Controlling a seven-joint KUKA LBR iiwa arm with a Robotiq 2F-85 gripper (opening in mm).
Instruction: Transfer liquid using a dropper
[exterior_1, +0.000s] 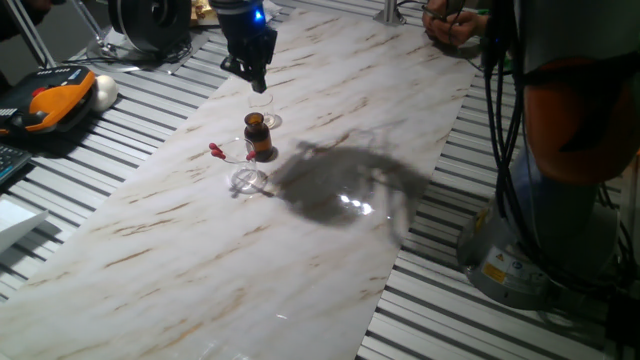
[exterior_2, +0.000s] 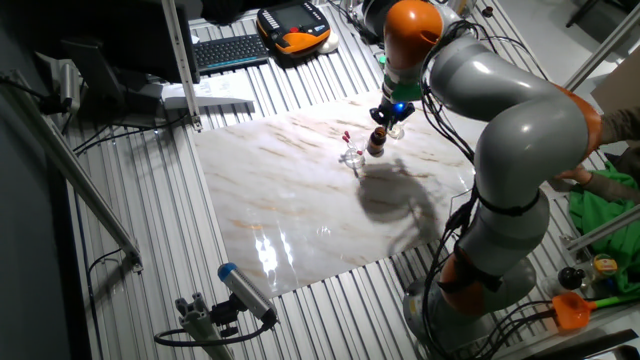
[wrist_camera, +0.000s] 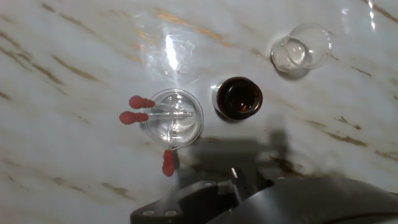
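Several short clear droppers with red bulbs (wrist_camera: 129, 117) lean in a clear glass beaker (wrist_camera: 172, 118). One more red bulb (wrist_camera: 168, 163) sticks out at the beaker's near side. An open amber bottle (wrist_camera: 239, 98) stands right beside the dish. In one fixed view I see the bottle (exterior_1: 258, 135), red bulbs (exterior_1: 214, 150) and my gripper (exterior_1: 258, 85) hovering above and just behind them. The gripper holds nothing. Its dark body fills the bottom of the hand view, and the fingertips do not show clearly. In the other fixed view the gripper (exterior_2: 388, 112) is above the bottle (exterior_2: 377, 143).
A small clear beaker (wrist_camera: 301, 50) stands past the bottle, also in one fixed view (exterior_1: 263, 115). It stands on the marble board (exterior_1: 330, 250). Ribbed metal tabletop surrounds the board. An orange pendant (exterior_1: 45, 100) and a keyboard (exterior_2: 228, 50) lie off the board.
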